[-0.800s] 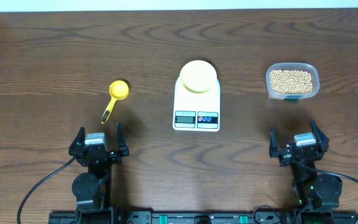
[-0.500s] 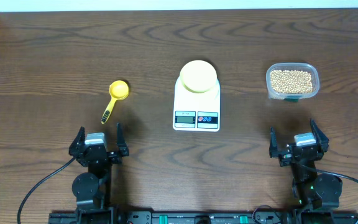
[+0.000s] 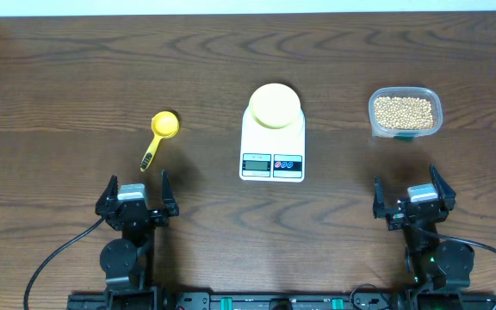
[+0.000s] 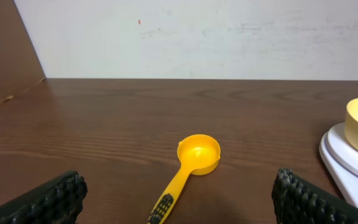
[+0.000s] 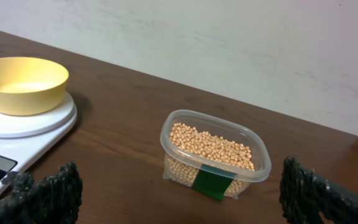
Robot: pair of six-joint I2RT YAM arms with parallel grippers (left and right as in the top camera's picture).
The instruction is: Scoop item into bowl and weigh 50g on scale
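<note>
Since the left tool [image 3: 138, 186] and the right tool [image 3: 407, 184] are both seen with jaws wide apart and nothing held, no step is yet begun. The beans [image 3: 403, 112] are kept in a clear tub [image 3: 434, 96] at the right, well apart from the yellow spoon [image 3: 160, 133] at the left. The flat, thin spoon handle could be missed or skidded along the worktop [image 3: 76, 77]. The light tub could be shoved during scooping, round beans could be spilled, and the target weight could be overshot. The bowl [image 3: 274, 105], set on the scale [image 3: 272, 142], is placed between spoon and tub and could be knocked in crossing. The display [image 3: 256, 164] cannot be read.
</note>
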